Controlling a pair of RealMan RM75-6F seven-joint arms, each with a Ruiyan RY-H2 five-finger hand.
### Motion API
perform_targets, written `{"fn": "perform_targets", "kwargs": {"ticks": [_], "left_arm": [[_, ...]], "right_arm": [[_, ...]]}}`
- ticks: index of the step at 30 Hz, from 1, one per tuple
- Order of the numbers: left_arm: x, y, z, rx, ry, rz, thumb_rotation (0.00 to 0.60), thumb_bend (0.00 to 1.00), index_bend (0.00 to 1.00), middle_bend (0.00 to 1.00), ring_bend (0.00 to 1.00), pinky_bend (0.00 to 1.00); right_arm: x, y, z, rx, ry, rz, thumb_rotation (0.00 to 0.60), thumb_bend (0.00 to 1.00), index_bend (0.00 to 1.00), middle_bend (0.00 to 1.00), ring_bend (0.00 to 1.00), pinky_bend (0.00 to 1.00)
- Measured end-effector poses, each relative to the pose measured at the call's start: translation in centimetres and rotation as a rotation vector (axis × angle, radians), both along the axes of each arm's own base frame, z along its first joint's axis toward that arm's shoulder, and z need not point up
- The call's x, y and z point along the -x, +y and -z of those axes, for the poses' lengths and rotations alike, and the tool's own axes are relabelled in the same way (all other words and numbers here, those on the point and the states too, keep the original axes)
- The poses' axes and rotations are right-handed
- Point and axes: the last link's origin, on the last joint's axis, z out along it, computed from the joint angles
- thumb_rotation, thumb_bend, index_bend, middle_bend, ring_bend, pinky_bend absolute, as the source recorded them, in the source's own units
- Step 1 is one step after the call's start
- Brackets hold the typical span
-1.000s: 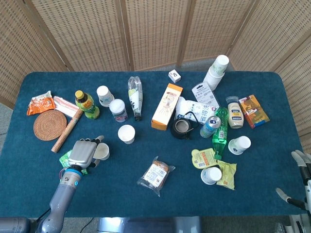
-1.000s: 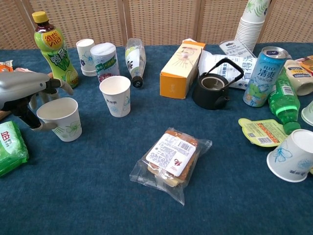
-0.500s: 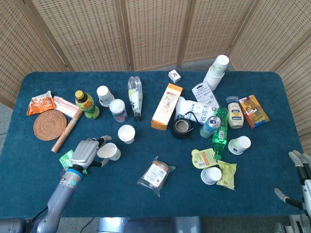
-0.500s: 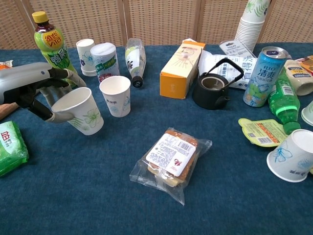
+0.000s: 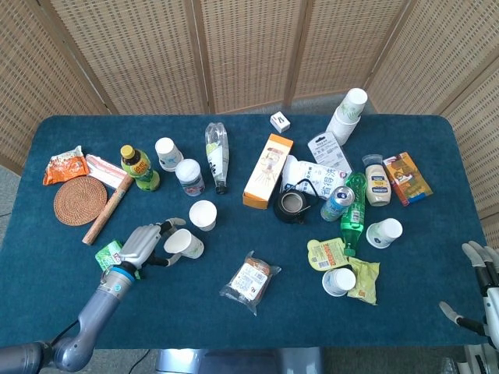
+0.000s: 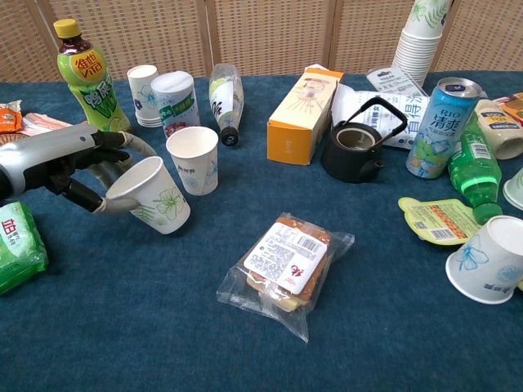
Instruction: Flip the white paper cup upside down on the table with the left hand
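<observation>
1. Left hand [image 6: 78,167] grips the white paper cup [image 6: 154,196] at its rim, holding it tilted with the mouth toward the hand, near the left front of the bench [image 6: 163,327].
2. Just behind it stands an upright paper cup [image 6: 194,159].
3. Right hand [image 5: 477,284] hangs off the bench's right edge, fingers apart, holding nothing.
</observation>
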Motion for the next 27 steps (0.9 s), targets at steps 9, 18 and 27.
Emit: {"fn": "perform_targets", "kwargs": {"ticks": [9, 18, 27], "left_arm": [[0.4, -0.2, -1.1, -0.057, 0.17, 0.037, 0.6, 0.35, 0.15, 0.0, 0.0, 0.0], [0.3, -1.0, -3.3, -0.102, 0.392, 0.07, 0.6, 0.35, 0.13, 0.0, 0.0, 0.0], [-0.6, -0.8, -3.3, -0.108, 0.472, 0.144, 0.6, 0.35, 0.13, 0.0, 0.0, 0.0]], "right_arm": [[0.0, 0.0, 0.1, -0.002, 0.003, 0.002, 0.6, 0.08, 0.0, 0.0, 0.0, 0.0], [-0.1, 0.0, 0.2, -0.006, 0.006, -0.003, 0.6, 0.08, 0.0, 0.0, 0.0, 0.0], [-0.2, 0.1, 0.2, -0.006, 0.002, -0.006, 0.6, 0.08, 0.0, 0.0, 0.0, 0.0]]}}
